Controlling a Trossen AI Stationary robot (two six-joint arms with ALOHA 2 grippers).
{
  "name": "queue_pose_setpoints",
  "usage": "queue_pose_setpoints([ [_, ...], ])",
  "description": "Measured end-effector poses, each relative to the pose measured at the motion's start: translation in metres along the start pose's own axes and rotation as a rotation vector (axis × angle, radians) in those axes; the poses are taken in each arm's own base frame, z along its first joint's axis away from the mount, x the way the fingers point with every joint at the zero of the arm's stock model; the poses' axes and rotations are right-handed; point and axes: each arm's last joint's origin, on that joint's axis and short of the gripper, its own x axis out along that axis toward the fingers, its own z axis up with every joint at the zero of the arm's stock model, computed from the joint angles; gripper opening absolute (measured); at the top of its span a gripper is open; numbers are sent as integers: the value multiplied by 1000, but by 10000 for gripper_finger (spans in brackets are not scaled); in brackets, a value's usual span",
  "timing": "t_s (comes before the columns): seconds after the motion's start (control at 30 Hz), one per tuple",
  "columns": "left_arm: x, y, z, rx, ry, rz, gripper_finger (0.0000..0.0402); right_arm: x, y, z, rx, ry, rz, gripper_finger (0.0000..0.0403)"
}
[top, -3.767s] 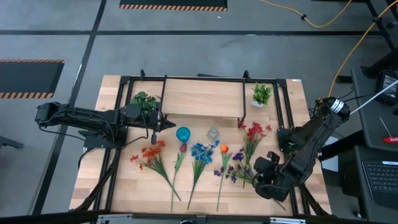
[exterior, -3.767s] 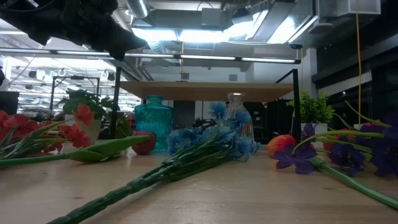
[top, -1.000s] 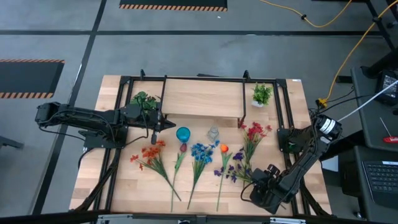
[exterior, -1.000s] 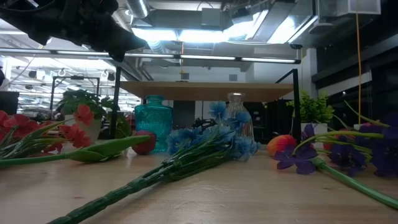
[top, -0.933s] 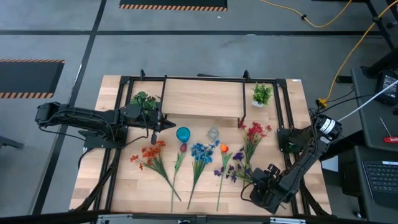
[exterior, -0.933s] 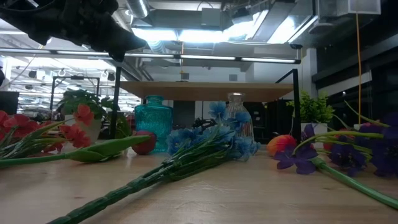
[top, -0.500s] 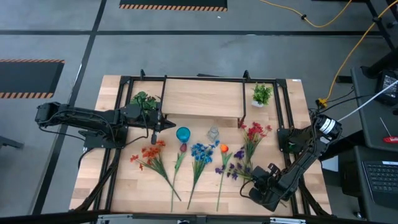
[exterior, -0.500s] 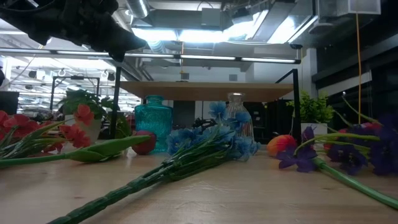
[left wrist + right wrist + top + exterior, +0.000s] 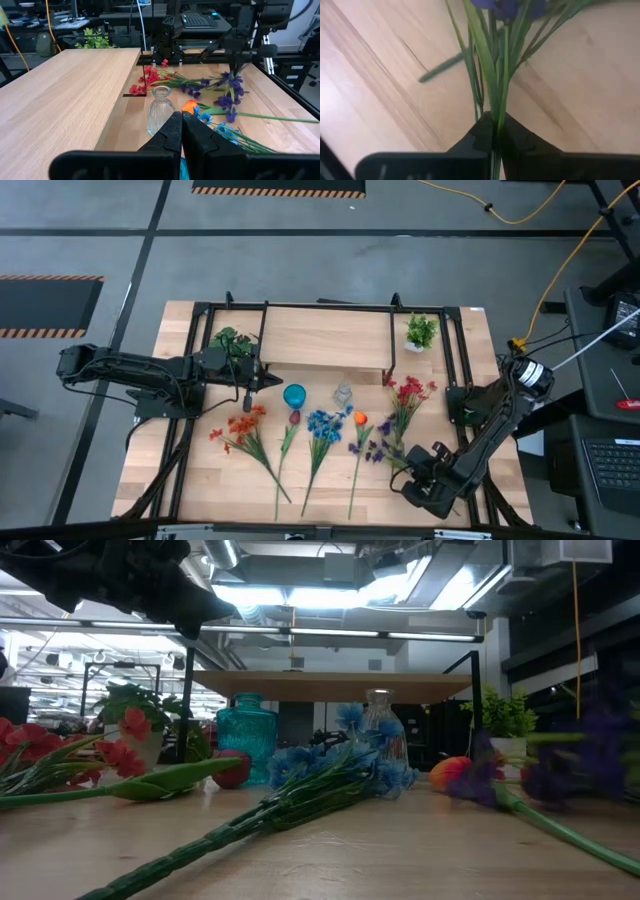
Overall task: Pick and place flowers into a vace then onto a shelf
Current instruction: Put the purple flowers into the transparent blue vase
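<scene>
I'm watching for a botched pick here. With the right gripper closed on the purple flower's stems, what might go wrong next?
The right gripper pinches the purple flower's thin stems low down, so the long spray may droop or twist out when lifted. The red flowers lie right beside it, and their stems may snag and be dragged along. The clear vase has a narrow neck, so a swinging stem could miss it or tip it.

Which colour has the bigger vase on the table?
Teal vase; the low view shows it best.
</scene>
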Motion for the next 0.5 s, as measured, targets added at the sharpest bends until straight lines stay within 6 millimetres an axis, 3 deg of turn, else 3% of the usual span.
queue_pose_setpoints([
  [0.33,0,0,0,0,1,0,3,-25,-13,10,-6,-76,8,9],
  [0.5,0,0,-1,0,7,0,3,-45,-21,18,-4,-196,66,4],
])
